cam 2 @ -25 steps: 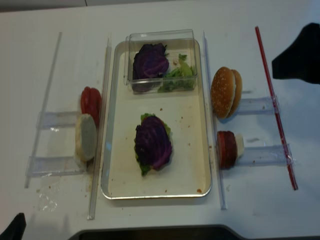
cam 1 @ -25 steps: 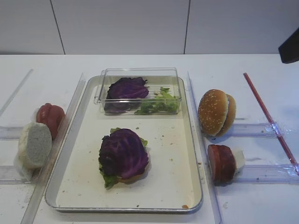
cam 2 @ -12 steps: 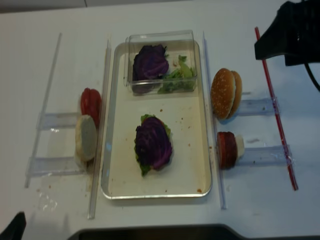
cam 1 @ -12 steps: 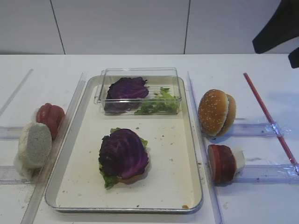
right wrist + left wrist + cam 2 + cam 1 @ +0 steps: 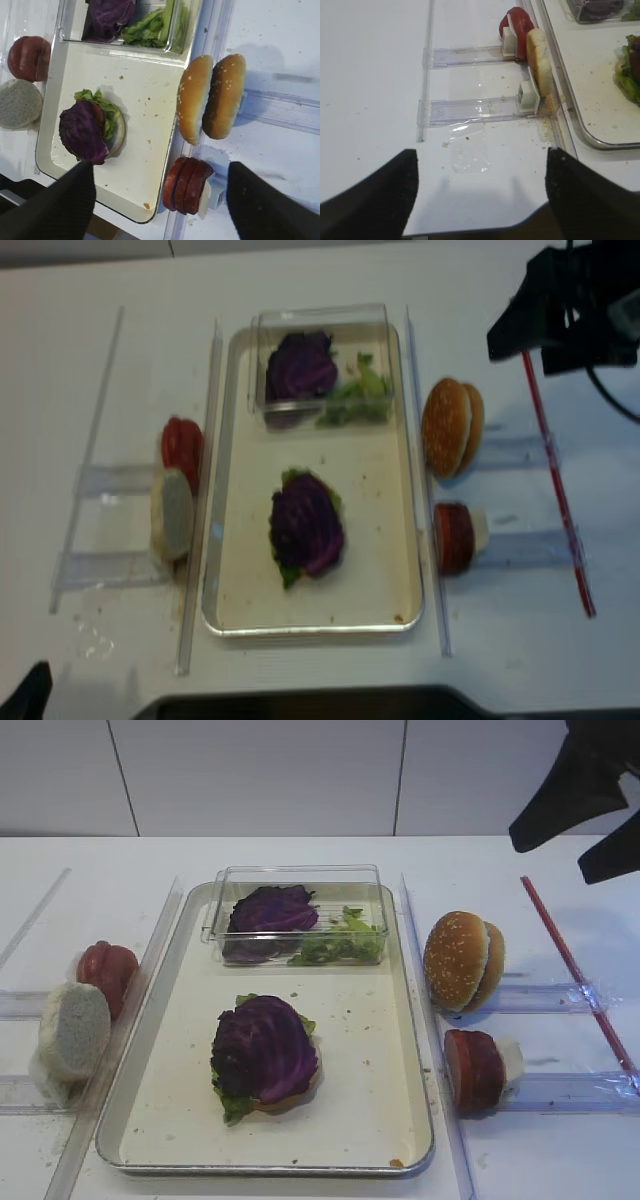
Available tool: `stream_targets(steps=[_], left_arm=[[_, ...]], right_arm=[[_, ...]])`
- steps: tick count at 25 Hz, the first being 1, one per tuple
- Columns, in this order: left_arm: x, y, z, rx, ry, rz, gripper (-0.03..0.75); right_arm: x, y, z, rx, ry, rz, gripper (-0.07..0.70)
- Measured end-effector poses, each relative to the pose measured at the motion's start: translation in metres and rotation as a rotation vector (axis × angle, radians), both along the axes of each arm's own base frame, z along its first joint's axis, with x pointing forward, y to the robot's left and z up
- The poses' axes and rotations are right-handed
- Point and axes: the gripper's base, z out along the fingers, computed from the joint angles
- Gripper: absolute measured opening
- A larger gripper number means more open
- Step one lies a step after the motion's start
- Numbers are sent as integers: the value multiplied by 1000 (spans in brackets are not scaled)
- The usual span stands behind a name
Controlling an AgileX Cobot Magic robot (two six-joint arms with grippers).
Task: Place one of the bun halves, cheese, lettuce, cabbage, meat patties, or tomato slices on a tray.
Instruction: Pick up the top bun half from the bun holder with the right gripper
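Right gripper (image 5: 585, 805), jaws apart and empty, hangs above the table's far right in the high view; tray (image 5: 405, 1050) carries one stack topped with cabbage (image 5: 262, 1048). Right wrist view: two bun halves (image 5: 210, 97) on edge in a rack, three patties (image 5: 186, 183) upright just beside; risk: descending wide jaws could topple either row. Left wrist view: left gripper (image 5: 480, 190) apart, idle.
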Motion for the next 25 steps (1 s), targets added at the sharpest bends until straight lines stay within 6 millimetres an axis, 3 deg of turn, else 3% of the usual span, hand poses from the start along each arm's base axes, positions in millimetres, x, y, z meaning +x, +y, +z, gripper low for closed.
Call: stream_targets(steps=[10, 17, 25], left_arm=[[0, 0, 0, 0, 0, 0, 489], [0, -1, 0, -5, 0, -4, 489], [0, -1, 0, -5, 0, -4, 489]], right_arm=[[30, 8, -28, 124, 44, 58, 554], [42, 9, -43, 150, 56, 80, 493], [47, 33, -59, 76, 62, 149, 489]])
